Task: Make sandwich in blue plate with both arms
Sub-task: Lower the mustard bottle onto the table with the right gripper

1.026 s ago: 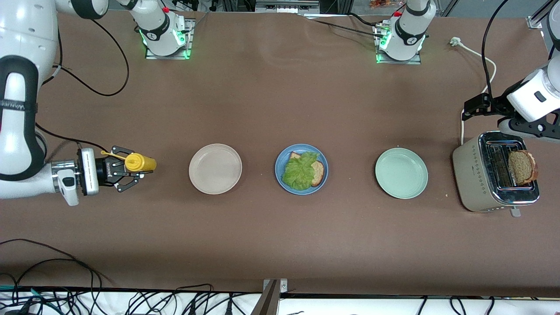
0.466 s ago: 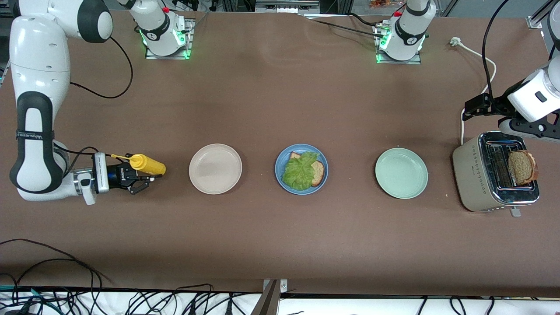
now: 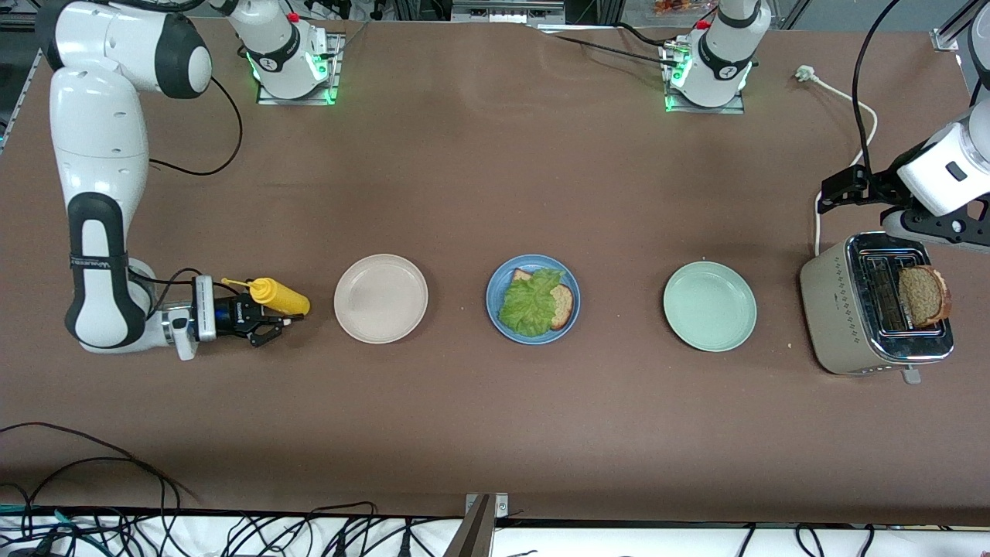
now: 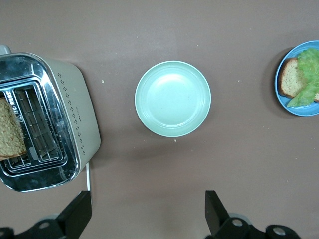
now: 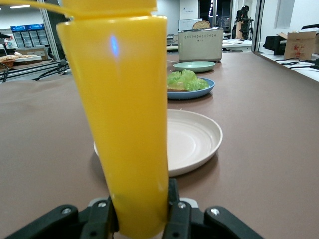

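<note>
The blue plate lies mid-table, carrying a brown bread slice with a ruffled lettuce leaf over most of it. Another bread slice stands up out of the toaster. My right gripper is shut on a yellow squeeze bottle held nozzle end up just over the table beside the beige plate; in the right wrist view the bottle fills the gripper. My left gripper hangs open and empty, high over the table by the toaster.
A mint-green plate lies between the blue plate and the toaster. A white power cord runs from the toaster toward the left arm's base. Loose cables trail along the table's near edge.
The right arm has carried the yellow bottle toward the beige plate and lower to the table. The left arm has not moved.
</note>
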Robot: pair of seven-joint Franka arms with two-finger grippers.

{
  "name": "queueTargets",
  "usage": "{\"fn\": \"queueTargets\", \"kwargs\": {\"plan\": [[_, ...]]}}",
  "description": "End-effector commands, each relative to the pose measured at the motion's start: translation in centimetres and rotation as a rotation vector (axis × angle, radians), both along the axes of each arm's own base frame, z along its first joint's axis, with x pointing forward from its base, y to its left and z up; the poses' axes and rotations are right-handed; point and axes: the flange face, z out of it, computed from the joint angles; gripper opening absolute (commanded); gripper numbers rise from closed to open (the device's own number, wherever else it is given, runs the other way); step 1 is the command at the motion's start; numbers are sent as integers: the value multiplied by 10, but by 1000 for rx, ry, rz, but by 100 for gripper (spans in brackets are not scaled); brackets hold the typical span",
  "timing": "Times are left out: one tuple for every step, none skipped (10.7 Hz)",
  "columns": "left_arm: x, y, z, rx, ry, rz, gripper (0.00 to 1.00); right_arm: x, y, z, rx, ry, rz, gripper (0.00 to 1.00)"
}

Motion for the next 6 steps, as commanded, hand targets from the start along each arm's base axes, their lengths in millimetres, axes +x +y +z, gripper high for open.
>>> {"fn": "queueTargets", "kwargs": {"plan": [[2,2,6,1,-8,-3,100,5,0,-18,14,-53,-20,0],[3,2,5,1,-7,-3,100,3,-1,-25,9,-50,-23,0],[2,2,5,1,-7,-3,100,2,-1,-30,8,-56,-21,0],[3,2,5,1,-7,-3,100,0,-2,-33,8,-55,-21,0],[3,2,5,1,-7,-3,100,0,-3,-35,5,-52,-25,0],[3,2,5,1,-7,-3,100,0,-5,-35,7,-54,-30,13]]}}
